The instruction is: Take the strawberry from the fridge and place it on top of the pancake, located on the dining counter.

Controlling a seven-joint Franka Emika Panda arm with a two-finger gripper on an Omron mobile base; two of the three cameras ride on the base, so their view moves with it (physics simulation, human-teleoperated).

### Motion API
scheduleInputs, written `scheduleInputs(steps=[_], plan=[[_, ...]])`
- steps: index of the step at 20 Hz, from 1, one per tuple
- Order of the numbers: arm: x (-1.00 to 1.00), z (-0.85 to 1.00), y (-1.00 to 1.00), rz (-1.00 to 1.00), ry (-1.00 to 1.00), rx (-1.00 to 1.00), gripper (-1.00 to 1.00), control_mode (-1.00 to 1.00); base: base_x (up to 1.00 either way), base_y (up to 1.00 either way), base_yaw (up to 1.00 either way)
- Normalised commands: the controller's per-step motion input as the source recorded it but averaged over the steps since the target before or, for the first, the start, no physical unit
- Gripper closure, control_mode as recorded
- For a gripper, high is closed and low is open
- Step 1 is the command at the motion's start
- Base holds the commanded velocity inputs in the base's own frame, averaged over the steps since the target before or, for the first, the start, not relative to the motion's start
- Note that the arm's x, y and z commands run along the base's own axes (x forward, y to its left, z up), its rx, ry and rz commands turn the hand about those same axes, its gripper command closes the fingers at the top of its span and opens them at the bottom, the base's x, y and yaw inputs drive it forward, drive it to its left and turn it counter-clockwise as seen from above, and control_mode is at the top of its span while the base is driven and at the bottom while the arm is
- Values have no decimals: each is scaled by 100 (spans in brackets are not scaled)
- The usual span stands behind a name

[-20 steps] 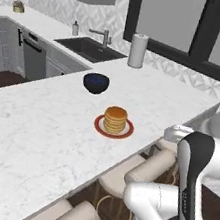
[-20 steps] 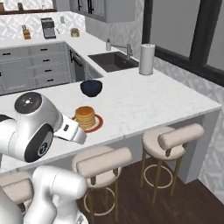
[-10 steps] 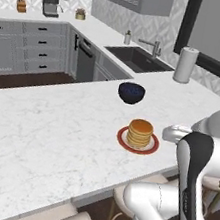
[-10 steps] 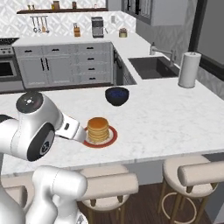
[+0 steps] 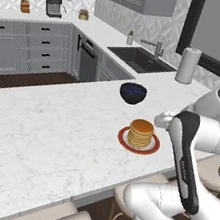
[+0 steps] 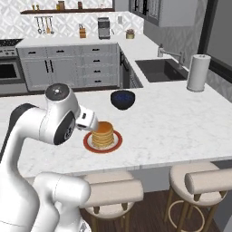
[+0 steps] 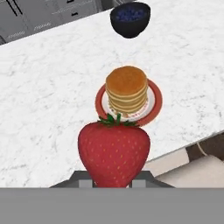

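Note:
The strawberry (image 7: pixel 113 151), bright red with green leaves, sits low in the hand view, and my gripper (image 7: pixel 113 180) is shut on it. Beyond it on the dining counter (image 7: pixel 48 100) stands the pancake (image 7: pixel 127 89), a golden stack on a red-orange plate. In the left base view the pancake (image 5: pixel 140 133) lies just left of my hand (image 5: pixel 164 120). In the right base view the pancake (image 6: pixel 103 134) is right beside my hand (image 6: pixel 87 121), above the counter's near edge (image 6: pixel 149 161). The fridge is out of view.
A dark blue bowl (image 5: pixel 133 92) stands on the counter behind the pancake. A paper towel roll (image 6: pixel 198 72) and the sink (image 6: pixel 161 69) are at the far right. Padded stools (image 6: pixel 199 186) stand under the counter's near edge.
The base has turned and driven along the counter, so the whole scene shifted; the pancake now sits closer to my hand. The arm's pose has changed; its hold looks unchanged.

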Motion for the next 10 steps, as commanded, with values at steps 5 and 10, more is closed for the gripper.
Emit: scheduleInputs(steps=[5, 10], plan=[[99, -45, 2, 5, 17, -9, 100, -100, 0, 0, 0], [87, -40, 2, 0, 6, -13, 100, -100, 0, 0, 0]])
